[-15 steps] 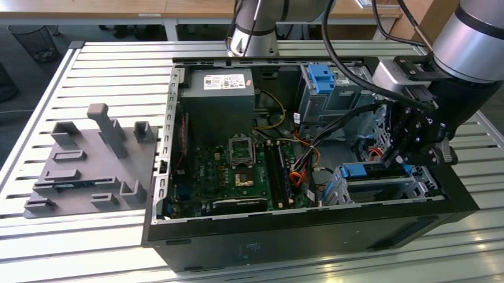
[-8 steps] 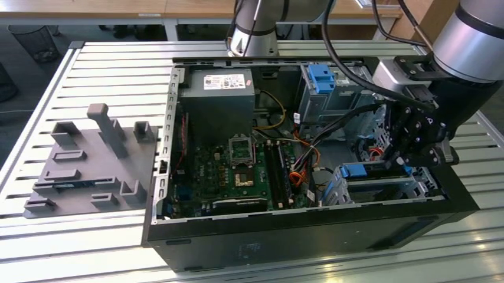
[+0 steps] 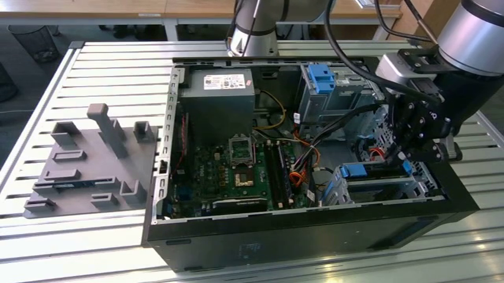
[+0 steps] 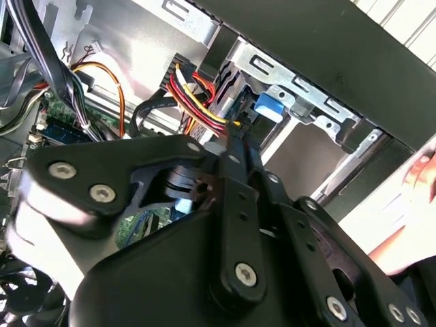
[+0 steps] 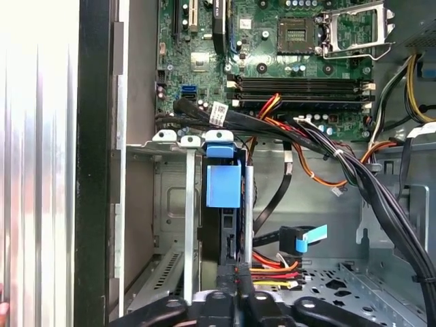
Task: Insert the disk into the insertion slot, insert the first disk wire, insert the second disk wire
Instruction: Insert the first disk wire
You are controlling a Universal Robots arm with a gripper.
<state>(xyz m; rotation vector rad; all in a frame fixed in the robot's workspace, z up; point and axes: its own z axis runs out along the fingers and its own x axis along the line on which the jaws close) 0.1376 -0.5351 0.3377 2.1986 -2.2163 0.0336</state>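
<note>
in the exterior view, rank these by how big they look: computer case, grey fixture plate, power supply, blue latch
Largest to smallest, as they look in the exterior view:
1. computer case
2. grey fixture plate
3. power supply
4. blue latch
No two look alike enough to tie.

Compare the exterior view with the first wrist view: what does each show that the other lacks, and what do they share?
The exterior view adds the grey fixture plate standing beside the computer case, and the robot arm above the case. The first wrist view adds the blue cable connector and the red-yellow-black wires, which end at the claw right next to the disk. Both show the motherboard and the disk in its blue carrier, sitting in the insertion slot.
</note>
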